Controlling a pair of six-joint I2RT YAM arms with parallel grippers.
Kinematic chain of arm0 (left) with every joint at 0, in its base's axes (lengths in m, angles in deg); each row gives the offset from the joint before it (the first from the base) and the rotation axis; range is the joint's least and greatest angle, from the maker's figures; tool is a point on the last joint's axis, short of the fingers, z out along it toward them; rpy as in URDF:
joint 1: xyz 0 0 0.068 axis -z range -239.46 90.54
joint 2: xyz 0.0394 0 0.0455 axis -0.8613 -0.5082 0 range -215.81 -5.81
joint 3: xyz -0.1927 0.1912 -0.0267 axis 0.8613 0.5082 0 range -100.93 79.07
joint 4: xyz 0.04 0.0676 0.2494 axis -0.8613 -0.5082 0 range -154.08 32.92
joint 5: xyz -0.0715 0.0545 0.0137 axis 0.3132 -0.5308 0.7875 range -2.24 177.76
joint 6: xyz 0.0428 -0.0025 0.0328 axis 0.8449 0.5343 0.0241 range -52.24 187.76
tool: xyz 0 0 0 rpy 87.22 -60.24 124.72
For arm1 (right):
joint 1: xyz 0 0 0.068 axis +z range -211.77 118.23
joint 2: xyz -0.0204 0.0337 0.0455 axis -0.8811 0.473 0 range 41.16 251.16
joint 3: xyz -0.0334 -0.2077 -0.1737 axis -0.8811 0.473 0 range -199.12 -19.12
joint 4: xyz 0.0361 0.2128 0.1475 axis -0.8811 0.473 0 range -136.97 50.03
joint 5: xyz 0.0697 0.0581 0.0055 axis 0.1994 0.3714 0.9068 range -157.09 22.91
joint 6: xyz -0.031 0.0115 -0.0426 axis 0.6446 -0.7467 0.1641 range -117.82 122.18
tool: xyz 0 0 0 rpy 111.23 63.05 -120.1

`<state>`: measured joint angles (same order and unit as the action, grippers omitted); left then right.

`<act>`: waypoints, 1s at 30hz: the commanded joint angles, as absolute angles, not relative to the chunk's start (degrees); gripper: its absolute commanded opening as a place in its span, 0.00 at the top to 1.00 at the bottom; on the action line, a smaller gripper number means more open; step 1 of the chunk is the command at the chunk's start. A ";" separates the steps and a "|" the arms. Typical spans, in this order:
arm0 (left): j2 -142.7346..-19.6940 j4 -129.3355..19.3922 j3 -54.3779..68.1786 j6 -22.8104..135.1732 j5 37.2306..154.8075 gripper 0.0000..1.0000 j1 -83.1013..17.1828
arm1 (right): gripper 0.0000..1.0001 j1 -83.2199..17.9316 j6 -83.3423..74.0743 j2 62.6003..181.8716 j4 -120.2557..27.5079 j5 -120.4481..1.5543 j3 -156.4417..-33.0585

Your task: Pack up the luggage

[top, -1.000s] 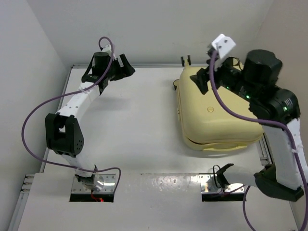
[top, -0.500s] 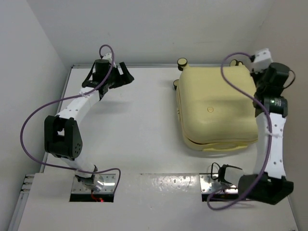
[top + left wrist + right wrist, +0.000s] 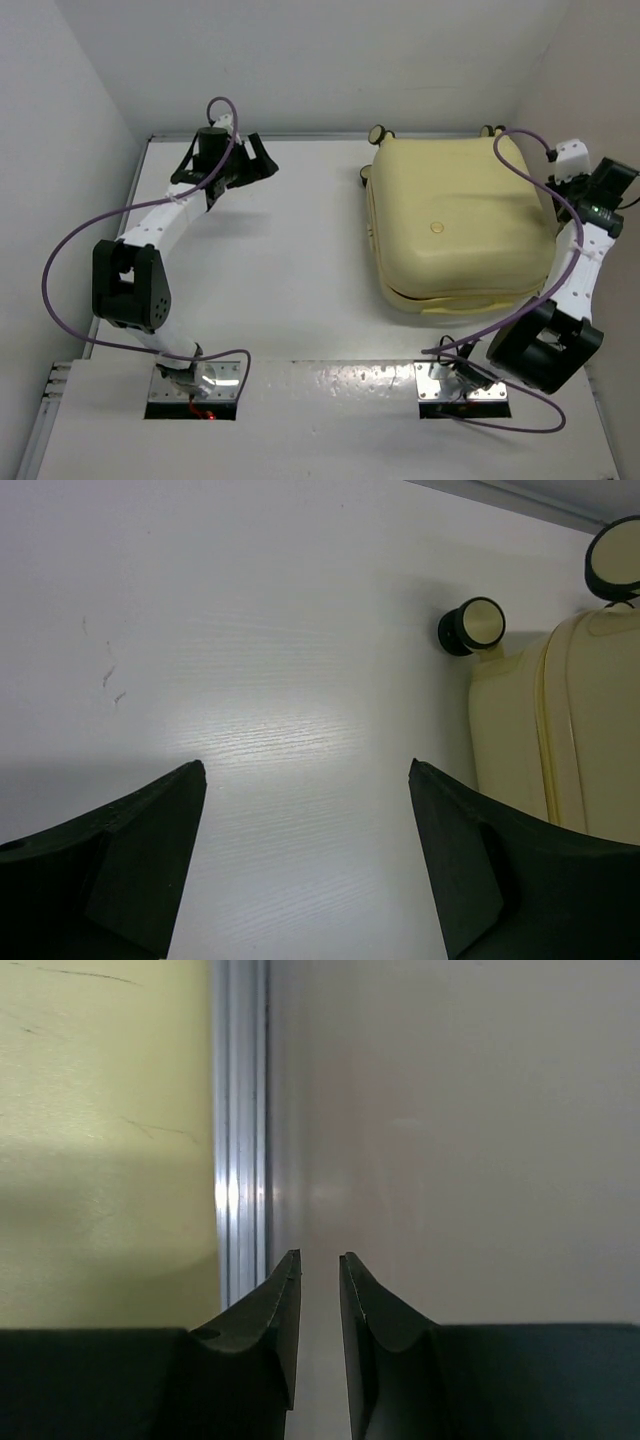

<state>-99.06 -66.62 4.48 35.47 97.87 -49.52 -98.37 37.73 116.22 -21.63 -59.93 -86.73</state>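
Note:
The luggage [image 3: 450,225] is a pale yellow hard-shell suitcase lying closed on the right half of the table, with small black wheels [image 3: 378,131] at its far-left corner. In the left wrist view its edge [image 3: 530,740] and two wheels [image 3: 472,626] lie to the right. My left gripper [image 3: 262,158] hovers open over bare table at the far left, well apart from the suitcase, nothing between its fingers [image 3: 305,770]. My right gripper [image 3: 618,178] is beyond the suitcase's right side, by the wall. Its jaws [image 3: 320,1260] stand a narrow slit apart, holding nothing. The yellow shell [image 3: 100,1140] lies to its left.
The white table [image 3: 280,260] is walled at the back and on both sides. An aluminium rail [image 3: 240,1130] runs along the table's right edge between the suitcase and the right wall [image 3: 450,1110]. Purple cables loop from both arms.
My right arm has swung from above the suitcase's far side to the table's right edge, and its jaws have drawn nearly together. The left gripper has barely shifted.

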 commanded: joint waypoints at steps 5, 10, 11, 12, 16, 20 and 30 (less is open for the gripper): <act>-97.13 -64.28 4.36 34.19 98.57 0.13 -50.84 | 0.79 -97.02 41.38 119.11 -24.01 -62.77 -85.67; -97.65 -64.28 4.36 34.19 99.10 0.13 -50.85 | 0.79 -98.06 41.12 117.98 -32.45 -68.49 -78.46; -97.65 -64.28 4.36 33.66 99.10 0.13 -50.85 | 0.79 -98.77 41.20 117.36 -33.69 -67.36 -75.31; -97.65 -64.28 4.36 33.66 99.10 0.13 -50.85 | 0.79 -99.38 40.86 117.10 -33.70 -65.96 -74.50; -98.18 -64.28 4.36 33.66 99.62 0.13 -51.37 | 0.79 -105.08 38.05 117.71 -29.58 -57.17 -73.43; -99.23 -64.28 3.23 33.66 99.62 0.13 -51.37 | 0.79 -108.61 39.35 121.04 -22.12 -46.47 -74.57; -99.24 -64.81 2.69 33.13 99.62 0.13 -51.37 | 0.82 -111.25 42.79 133.24 -18.41 -41.34 -78.08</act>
